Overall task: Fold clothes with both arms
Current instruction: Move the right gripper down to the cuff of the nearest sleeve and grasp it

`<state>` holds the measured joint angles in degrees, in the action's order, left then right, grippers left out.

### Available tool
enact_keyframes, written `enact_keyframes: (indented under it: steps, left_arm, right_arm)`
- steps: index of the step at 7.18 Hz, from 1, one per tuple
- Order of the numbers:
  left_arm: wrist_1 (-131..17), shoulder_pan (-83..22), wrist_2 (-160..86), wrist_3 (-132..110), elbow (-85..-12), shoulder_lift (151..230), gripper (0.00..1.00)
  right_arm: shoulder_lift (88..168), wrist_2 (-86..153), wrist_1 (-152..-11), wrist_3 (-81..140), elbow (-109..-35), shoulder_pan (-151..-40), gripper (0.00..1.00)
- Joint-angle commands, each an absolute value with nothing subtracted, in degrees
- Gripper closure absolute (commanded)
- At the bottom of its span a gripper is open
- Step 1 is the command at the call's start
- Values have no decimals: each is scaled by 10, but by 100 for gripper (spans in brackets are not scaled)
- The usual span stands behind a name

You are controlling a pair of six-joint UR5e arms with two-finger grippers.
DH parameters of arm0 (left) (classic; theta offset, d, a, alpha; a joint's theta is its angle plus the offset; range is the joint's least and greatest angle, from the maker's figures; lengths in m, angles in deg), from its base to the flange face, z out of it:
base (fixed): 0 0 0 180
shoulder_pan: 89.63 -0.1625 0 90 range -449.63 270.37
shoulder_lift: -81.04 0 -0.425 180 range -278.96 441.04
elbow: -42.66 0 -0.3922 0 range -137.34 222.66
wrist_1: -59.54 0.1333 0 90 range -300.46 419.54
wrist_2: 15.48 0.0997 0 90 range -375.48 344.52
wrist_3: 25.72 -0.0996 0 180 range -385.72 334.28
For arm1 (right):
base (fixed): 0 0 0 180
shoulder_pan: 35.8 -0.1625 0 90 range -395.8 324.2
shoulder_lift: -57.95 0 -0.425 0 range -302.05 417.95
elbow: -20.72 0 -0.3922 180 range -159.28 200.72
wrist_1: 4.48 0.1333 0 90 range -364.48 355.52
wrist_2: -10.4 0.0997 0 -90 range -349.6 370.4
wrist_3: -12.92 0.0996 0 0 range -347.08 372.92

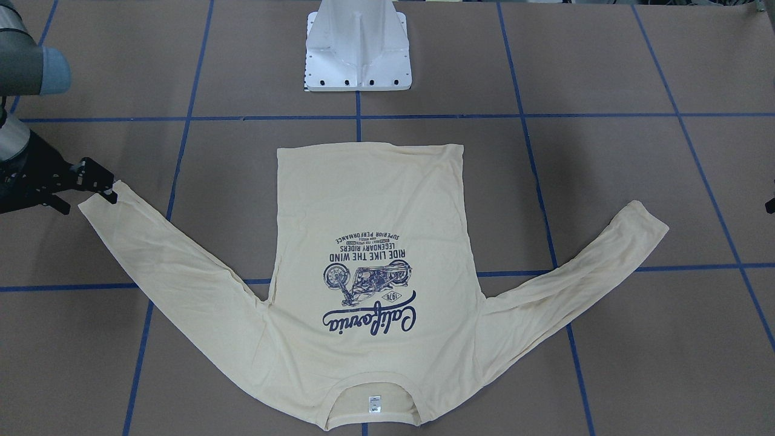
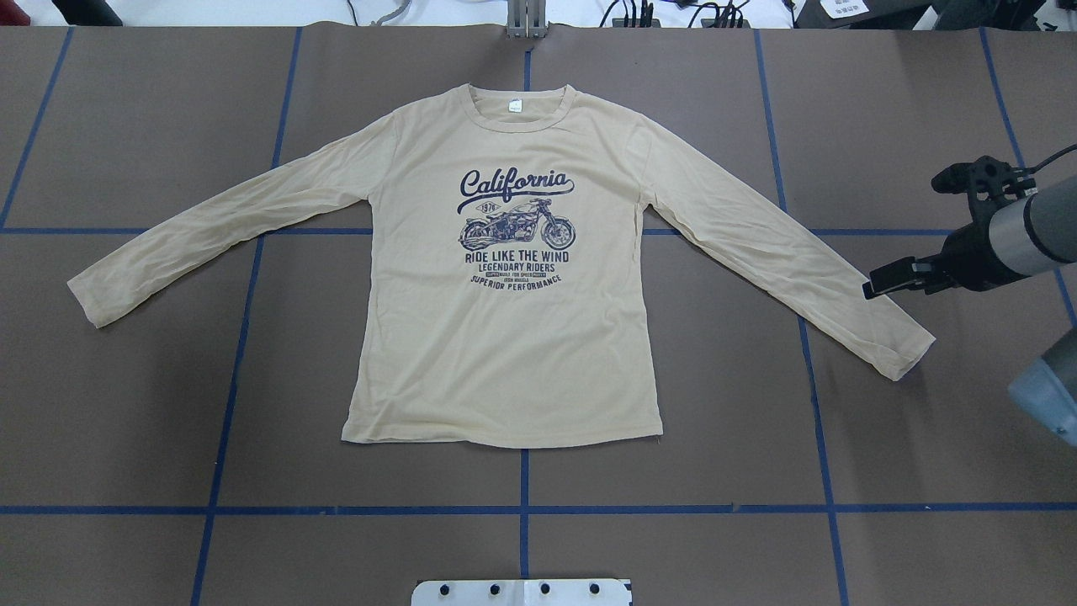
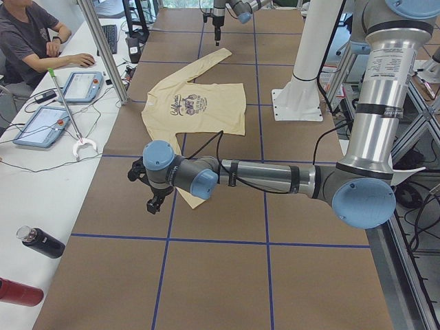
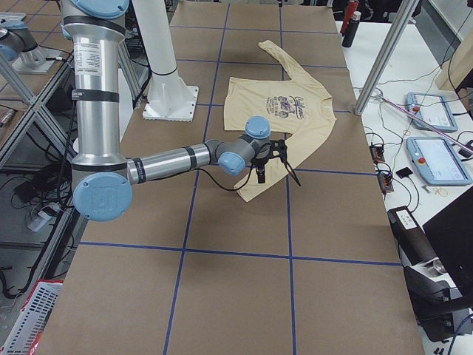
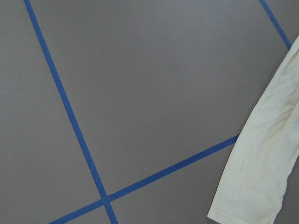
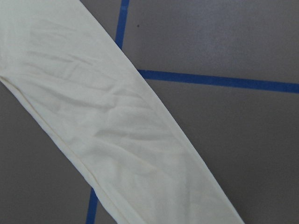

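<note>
Nearest the front-facing camera lay the neck label (image 1: 375, 404) of the T-shirt (image 1: 369, 200). The shirt was spread flat on the table (image 1: 605, 60), print up, hem towards the white pedestal (image 1: 358, 54), arms stretched out to either side. The right gripper (image 1: 108, 188) stood right at the cuff of one sleeve (image 1: 175, 266). It hung above the cloth without touching it, and its claw was spread.

From overhead, the shirt showed no fold at all: body and both arms lay in a single layer. The right arm (image 2: 1018, 236) reached in low over its sleeve's edge near the cuff. The other sleeve (image 2: 210, 227) had nothing beside it in that view.

From the table's left end, the left arm (image 3: 275, 177) stretched out well above the table, and the left gripper (image 3: 152, 201) pointed down close by that other sleeve's cuff. Its claw could not be judged from there.

From the right end, the right gripper hung over the near sleeve, by the cuff.

The left wrist camera caught the cuff at its lower right, with blue tape (image 5: 79, 140) crossing bare table and no fingers in view. The right wrist camera showed its sleeve running diagonally, again with no fingers.

Nothing of the folding looked done. Every fold was left to make, and both arms seemed placed for a first hold on the cuffs.
</note>
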<state>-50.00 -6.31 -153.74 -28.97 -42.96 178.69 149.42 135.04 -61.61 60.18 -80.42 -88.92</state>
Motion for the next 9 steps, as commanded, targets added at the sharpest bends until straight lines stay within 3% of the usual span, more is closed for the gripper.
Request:
enact_keyframes:
  steps: [1, 9]
  left_arm:
    - [-502, -63, -1539, -290, -432, 1786, 0]
    - [-501, -63, -1557, -290, -428, 1786, 0]
  right_arm:
    - [1521, 1311, -605, 626, -804, -858, 0]
    - [1533, 1311, -615, 626, -767, -827, 0]
